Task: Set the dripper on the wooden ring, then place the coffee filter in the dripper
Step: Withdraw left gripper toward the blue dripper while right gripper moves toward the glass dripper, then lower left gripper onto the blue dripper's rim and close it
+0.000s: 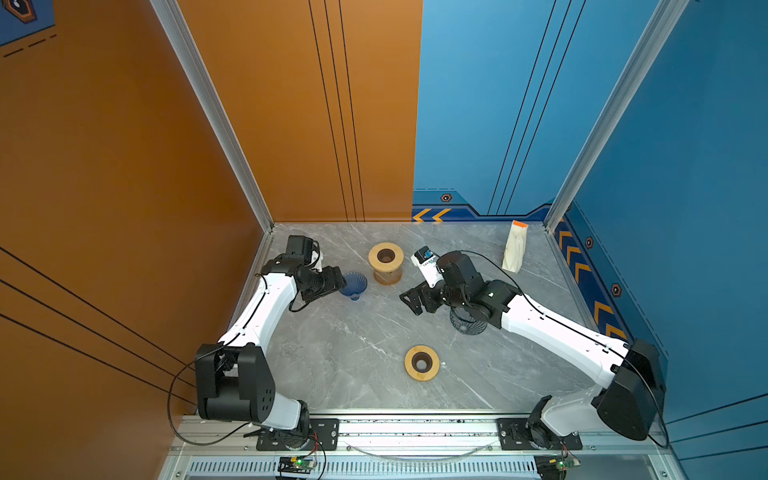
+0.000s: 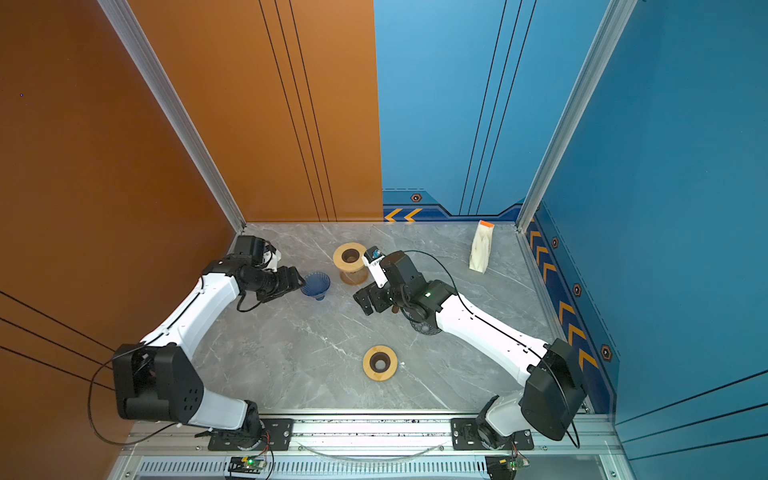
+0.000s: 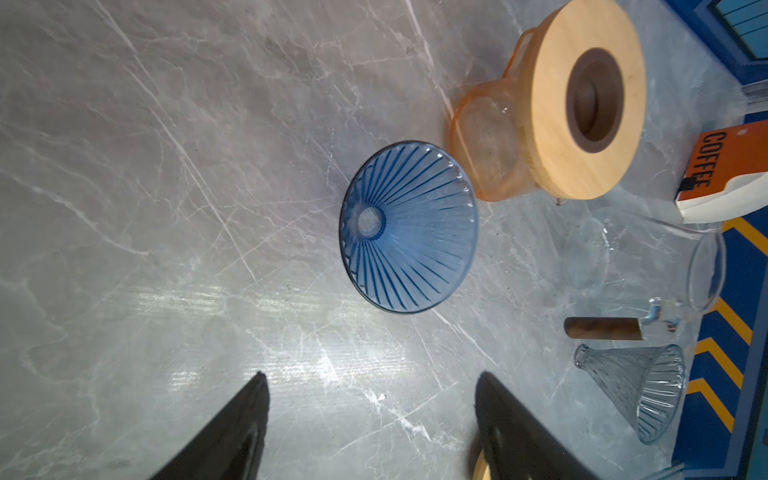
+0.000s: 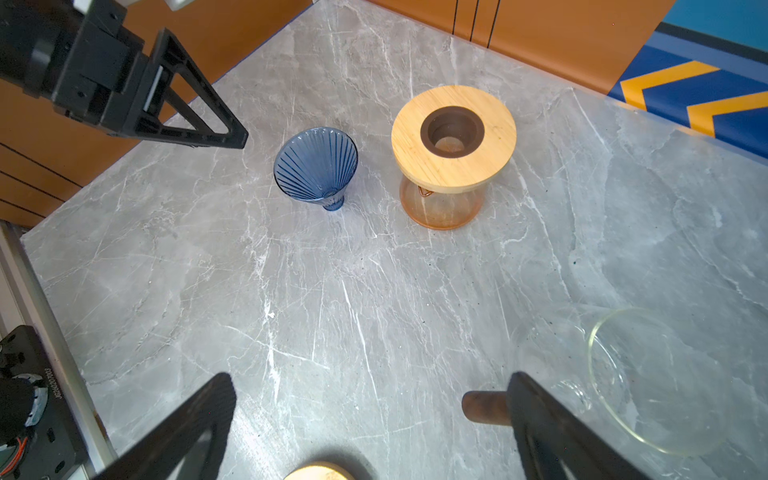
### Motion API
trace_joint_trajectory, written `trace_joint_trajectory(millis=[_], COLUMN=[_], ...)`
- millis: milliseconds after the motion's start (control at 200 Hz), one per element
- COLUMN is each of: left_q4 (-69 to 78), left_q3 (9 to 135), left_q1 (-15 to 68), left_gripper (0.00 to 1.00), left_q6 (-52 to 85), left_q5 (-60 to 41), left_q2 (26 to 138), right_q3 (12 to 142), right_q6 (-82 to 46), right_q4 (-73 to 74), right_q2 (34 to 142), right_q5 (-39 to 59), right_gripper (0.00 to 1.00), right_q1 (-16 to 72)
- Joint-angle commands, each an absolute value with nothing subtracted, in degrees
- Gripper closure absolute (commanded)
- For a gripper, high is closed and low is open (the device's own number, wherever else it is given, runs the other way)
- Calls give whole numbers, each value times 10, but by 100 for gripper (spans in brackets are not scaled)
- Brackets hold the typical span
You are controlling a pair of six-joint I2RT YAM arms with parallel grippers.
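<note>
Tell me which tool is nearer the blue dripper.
Left. The left tool sits just short of the blue dripper, jaws apart and pointed at it, not touching. The right tool hangs well clear on the dripper's opposite side, also open.

Pretty boxy setup: a grey marble-look surface (image 1: pixel 353 332) with white veins, orange wall panels (image 1: pixel 104 166) on the left and part of the back, blue ones (image 1: pixel 478 104) on the rest. Aluminium corner posts (image 1: pixel 216 112) frame it, yellow chevrons (image 1: pixel 432 215) run along the blue walls' base, and soft glare sits on the marble.
</note>
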State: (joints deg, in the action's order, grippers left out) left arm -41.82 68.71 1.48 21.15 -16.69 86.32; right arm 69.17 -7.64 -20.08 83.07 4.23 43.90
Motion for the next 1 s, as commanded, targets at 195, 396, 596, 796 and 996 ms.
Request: trace_joint_trajectory(millis=[195,396,596,796,996], left_q4=[-418,-410,-408,-398,-382], left_q3=[730,757,760,757,756], left_q1=[3,-2,0,4,13], left_gripper=[31,40,44,47,52], left_q6=[184,180,178,183,194], left_q5=[-182,-198,-207,-210,-213], left_q2=[939,983,1004,1018,1030], right_q3=[728,741,748,753,748], right_q6=[-98,-85,-76,-75,-78], right_q4=[-214,-221,-225,-229,-229], right_q2=[860,868,878,886,884], right_q5=[22,14,9,19,23], right_gripper=[0,0,0,0,0], right_q1=[446,446,445,443,443])
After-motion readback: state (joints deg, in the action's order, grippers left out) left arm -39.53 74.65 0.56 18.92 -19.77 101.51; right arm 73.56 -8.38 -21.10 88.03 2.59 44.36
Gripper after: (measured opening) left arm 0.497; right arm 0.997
